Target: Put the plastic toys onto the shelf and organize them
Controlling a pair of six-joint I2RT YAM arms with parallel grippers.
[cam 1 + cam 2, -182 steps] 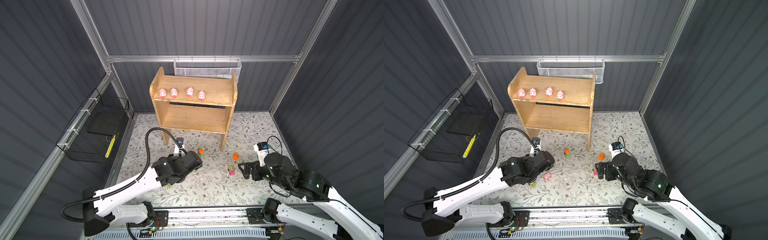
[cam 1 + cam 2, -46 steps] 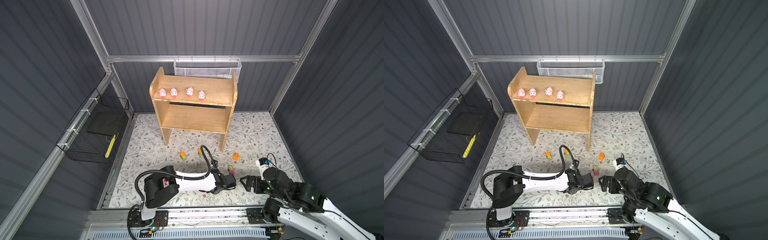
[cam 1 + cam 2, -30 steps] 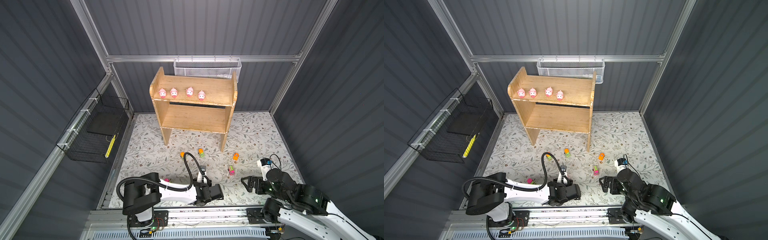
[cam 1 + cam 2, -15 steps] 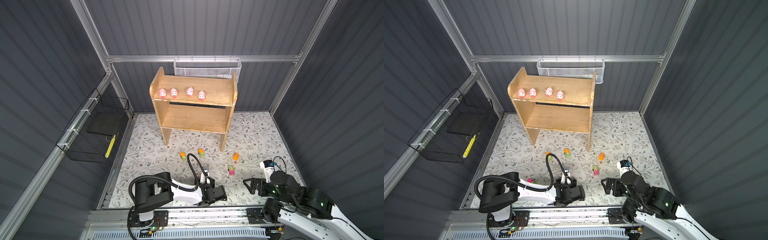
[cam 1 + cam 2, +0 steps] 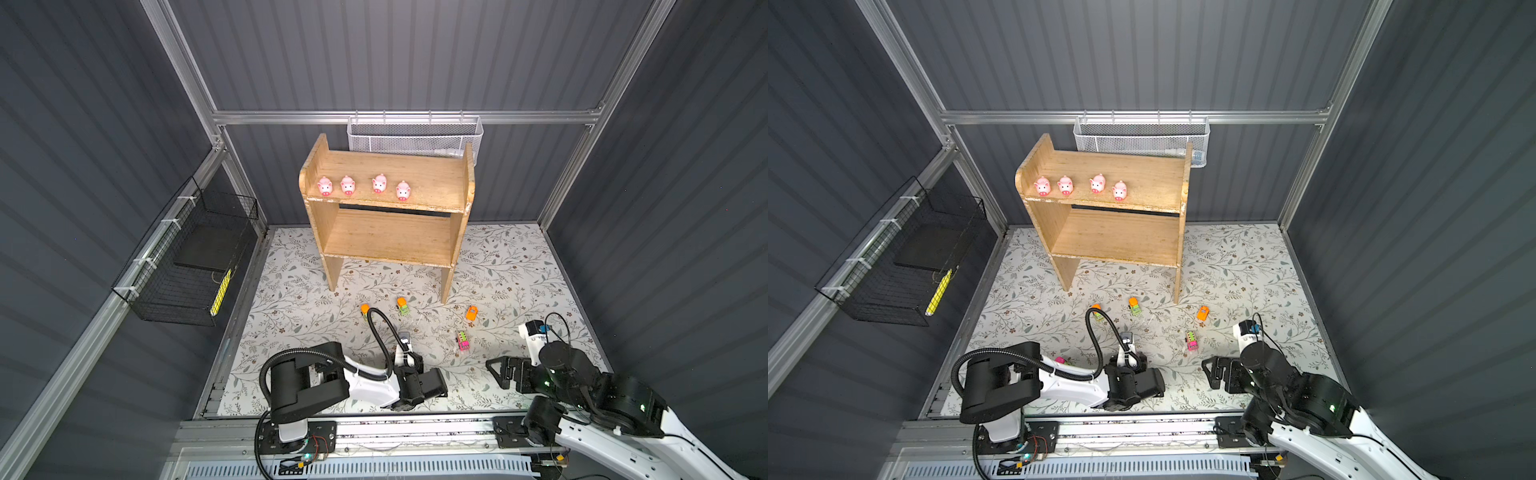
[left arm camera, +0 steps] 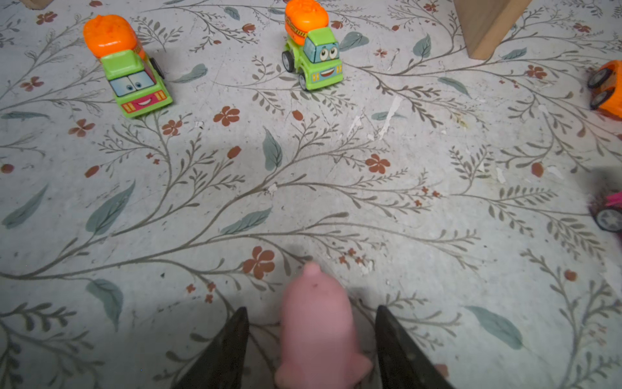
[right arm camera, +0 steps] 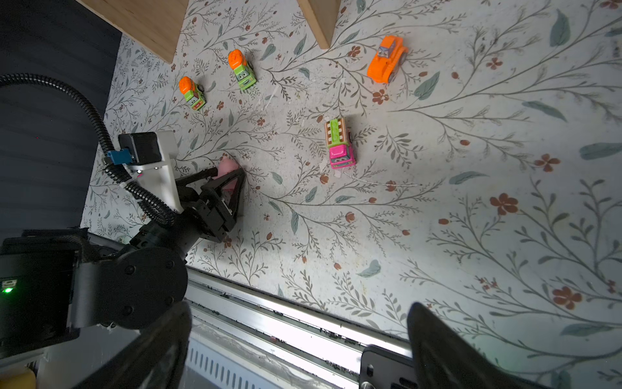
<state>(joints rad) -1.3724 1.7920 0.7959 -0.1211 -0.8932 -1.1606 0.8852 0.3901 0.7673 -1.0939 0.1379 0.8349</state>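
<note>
Logging pig five (image 6: 316, 330): between the fingers (image 6: 222, 353) of my left hand (image 6: 310, 307), now swung back to the near edge of the desk (image 5: 519, 266), clamped or not I cannot tell; right hand (image 7: 298, 304) gapes empty; four pigs (image 5: 348, 185), unmoved on the top tier of the shelf (image 5: 386, 237), await it.

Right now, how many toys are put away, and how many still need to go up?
Done: four pigs stand in a row on the shelf's top tier. In hand: the fifth pig sits between the left end effector's open fingers, not squeezed yet. Left: two orange-and-green trucks, an orange car and a pink-and-green truck wait on the floor mat, plus a small pink toy half hidden behind the left arm.
</note>
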